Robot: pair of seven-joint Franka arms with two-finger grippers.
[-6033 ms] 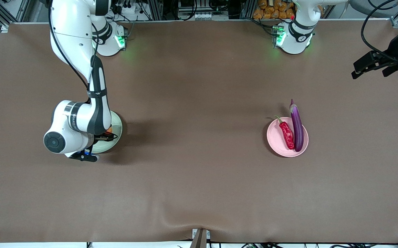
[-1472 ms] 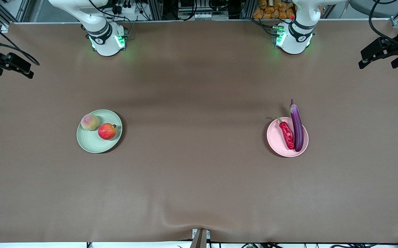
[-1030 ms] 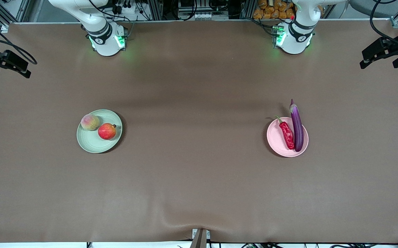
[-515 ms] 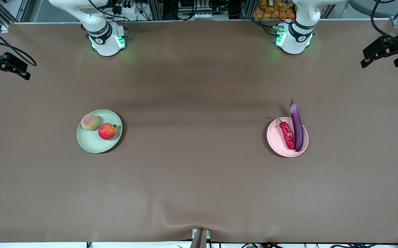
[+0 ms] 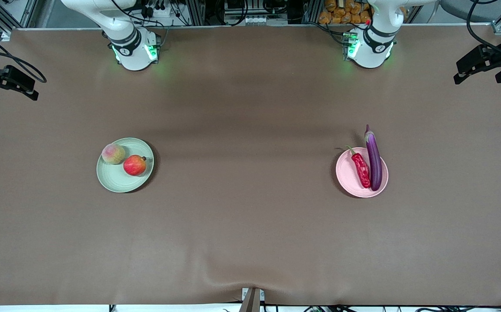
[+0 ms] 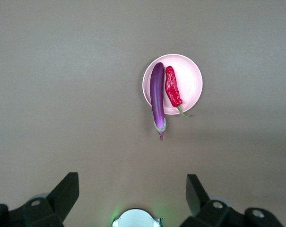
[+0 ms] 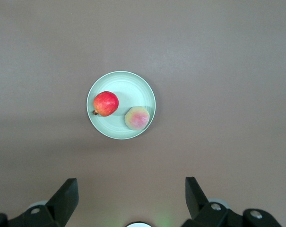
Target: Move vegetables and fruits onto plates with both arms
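The pale green plate holds the red pomegranate and the peach; the right wrist view shows the plate, pomegranate and peach too. The pale pink plate holds the red chili pepper and the purple eggplant, whose stem end overhangs the rim; the left wrist view shows the plate, chili and eggplant. My right gripper is open and empty, high over the right arm's end of the table. My left gripper is open and empty, high over the left arm's end.
The brown table cover has a small wrinkle at its edge nearest the front camera. The two green-lit arm bases stand at the edge farthest from it, with cables and racks past them.
Six seconds ago the right arm was low over the green plate, hiding the fruit; it has since lifted away to the table's end. Over the last second both grippers barely moved.
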